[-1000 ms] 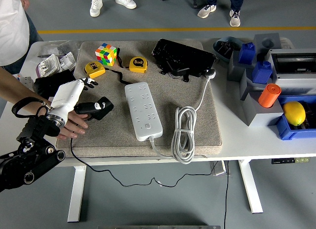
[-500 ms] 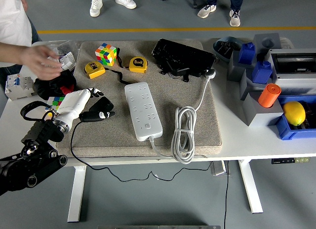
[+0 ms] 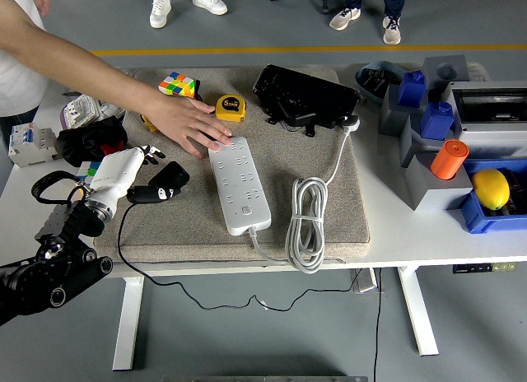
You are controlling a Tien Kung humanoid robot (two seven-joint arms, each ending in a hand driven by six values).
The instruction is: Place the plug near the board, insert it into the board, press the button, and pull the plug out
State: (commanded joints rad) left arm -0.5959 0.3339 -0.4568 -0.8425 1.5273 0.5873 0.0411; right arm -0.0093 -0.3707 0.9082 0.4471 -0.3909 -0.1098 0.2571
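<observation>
Left robot hand (image 3: 132, 172), white shell with dark fingers, at about 9 o'clock on the grey felt mat (image 3: 329, 225), closed around the rear of the black plug adapter (image 3: 165, 181); thin black cord (image 3: 156, 275) trailing from it over the near table edge, left slack so the plug can travel. Plug body lying low on the mat, nose directed toward 3 o'clock, i.e. at the white multi-socket power strip (image 3: 239, 184), well short of it. Strip laid lengthwise mid-mat, long axis roughly 11 to 5 o'clock, sockets up, small button at its near end; own white cable (image 3: 306, 224) coiled just beside it at 3 o'clock, out of the approach path. Person's hand (image 3: 191, 123) reaching in from 10 o'clock, palm down, fingertips on or just over the far end of the strip, probably to steady or square it; contact not certain. Right robot arm absent from view. Yellow tape measure (image 3: 230, 108), multicoloured puzzle cube (image 3: 176, 85) and black flat case (image 3: 305, 95) along the far mat edge at 12 o'clock, not involved. Judged stage: plug in grasp, bringing it near the board not yet done. Risk: person's hand across the insertion path.
</observation>
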